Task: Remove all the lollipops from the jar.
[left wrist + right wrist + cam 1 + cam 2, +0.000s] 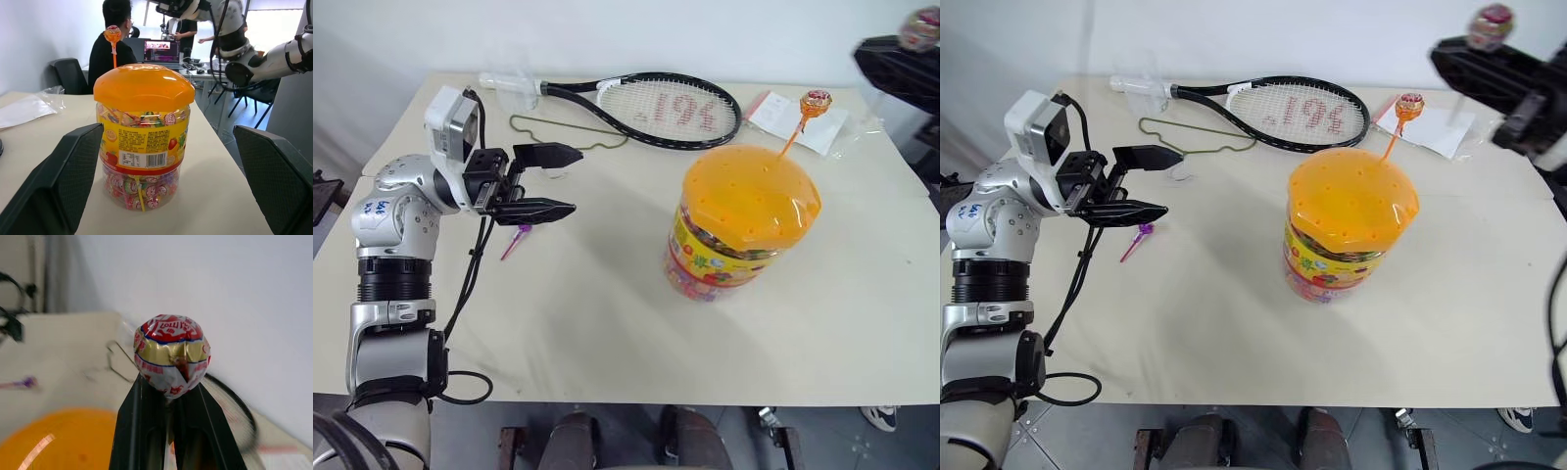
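The left gripper [570,182] hovers over the table [607,333] well to the left of the jar [740,223], its two black fingers spread wide and holding nothing, pointing level toward the jar. Just beside it, on the tabletop, lies a purple lollipop [1145,231] — its thin pink stick slanting toward the near edge.

The jar is a round clear plastic tub, upright, with a glossy orange domed lid dotted with small holes and a yellow printed label band. An orange-stick lollipop [816,102] stands in the lid's far side, leaning away to the right.

Above and right of the jar, the right gripper [168,399] is clamped on a stick — its foil-wrapped red-and-gold lollipop [171,353] sits head-up at the fingertips.

Beyond the jar lies a black tennis racket [656,110].
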### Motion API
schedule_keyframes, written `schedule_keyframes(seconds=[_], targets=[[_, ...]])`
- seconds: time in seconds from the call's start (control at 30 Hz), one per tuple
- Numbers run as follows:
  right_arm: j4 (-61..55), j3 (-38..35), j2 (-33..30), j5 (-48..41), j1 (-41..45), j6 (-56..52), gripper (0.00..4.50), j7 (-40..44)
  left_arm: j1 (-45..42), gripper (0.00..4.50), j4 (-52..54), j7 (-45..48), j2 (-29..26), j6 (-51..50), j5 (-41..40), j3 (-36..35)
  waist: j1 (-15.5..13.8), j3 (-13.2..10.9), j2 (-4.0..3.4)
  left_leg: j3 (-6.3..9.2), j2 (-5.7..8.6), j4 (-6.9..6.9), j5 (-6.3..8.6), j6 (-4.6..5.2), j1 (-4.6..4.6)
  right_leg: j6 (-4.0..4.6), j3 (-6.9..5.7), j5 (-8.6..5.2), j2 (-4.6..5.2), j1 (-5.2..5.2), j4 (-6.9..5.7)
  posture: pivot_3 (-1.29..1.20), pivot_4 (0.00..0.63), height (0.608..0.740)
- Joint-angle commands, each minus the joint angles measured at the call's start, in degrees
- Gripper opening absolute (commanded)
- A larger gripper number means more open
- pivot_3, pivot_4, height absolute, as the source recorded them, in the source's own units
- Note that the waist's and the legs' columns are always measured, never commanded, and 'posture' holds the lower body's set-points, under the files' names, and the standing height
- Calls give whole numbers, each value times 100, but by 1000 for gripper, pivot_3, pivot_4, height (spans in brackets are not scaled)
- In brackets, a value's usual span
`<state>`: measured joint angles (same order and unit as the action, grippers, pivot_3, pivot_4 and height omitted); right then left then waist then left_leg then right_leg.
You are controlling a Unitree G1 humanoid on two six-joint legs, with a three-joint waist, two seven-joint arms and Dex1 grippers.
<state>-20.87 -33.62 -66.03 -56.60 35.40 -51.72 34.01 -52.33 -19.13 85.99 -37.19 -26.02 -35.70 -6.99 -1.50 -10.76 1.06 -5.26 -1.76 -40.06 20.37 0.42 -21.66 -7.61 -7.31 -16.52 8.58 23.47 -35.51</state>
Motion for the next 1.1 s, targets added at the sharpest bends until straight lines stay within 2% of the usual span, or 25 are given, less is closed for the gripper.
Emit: schedule_keyframes(seconds=[0.03, 0.17, 0.3, 0.5, 0.77, 0.9, 1.1], targets=[[-180, -990, -248, 202, -767, -747, 56, -143, 2, 4500, 132, 276, -124, 24, -85, -39, 5, 0, 1, -1, 0, 0, 0, 0, 0, 0, 0, 0, 0, 0, -1, 0, 150, 740], [-276, -1492, 23, 826, -2409, -1322, 56, -252, 83, 4500, 179, 214, -258, -22, -35, -5, 5, 1, 1, -2, 0, -1, 0, 0, 3, 0, 4, 0, 0, 0, -5, 0, 150, 740], [-234, -1169, 504, 1241, -3146, -1182, 56, -438, 66, 4500, 80, 226, -393, 72, 105, 86, 20, 1, 0, -7, 1, 0, 0, 0, 9, -2, 11, 1, 0, 0, -7, 0, 150, 740], [408, -57, 1169, 1977, -3349, -672, 56, -692, 118, 4500, 166, 164, -394, 113, 96, 118, 32, 1, 1, -10, 1, 2, 0, 0, 14, -1, 17, 1, -2, 0, -9, 0, 150, 740], [1698, 811, 1592, 2643, -2706, -72, 56, -773, 113, 4500, 378, 65, -358, -1, 13, 87, 32, 0, -5, -12, 3, 1, 0, 0, 13, -4, 19, 2, -1, 1, -8, 0, 150, 740], [1674, 856, 1689, 2761, -2729, -74, 1153, -786, 132, 4500, 408, 79, -375, -36, 9, 68, 25, 0, -5, -11, 2, 1, 0, -1, 12, -4, 17, 2, -1, 1, -7, 0, 150, 740], [1187, 631, 1775, 2733, -2873, -328, 3259, -943, 72, 4500, 316, 85, -357, -25, 4, 25, 27, 0, -5, -12, 2, 1, 0, 0, 13, -4, 18, 2, -1, 1, -8, 0, 150, 740]])
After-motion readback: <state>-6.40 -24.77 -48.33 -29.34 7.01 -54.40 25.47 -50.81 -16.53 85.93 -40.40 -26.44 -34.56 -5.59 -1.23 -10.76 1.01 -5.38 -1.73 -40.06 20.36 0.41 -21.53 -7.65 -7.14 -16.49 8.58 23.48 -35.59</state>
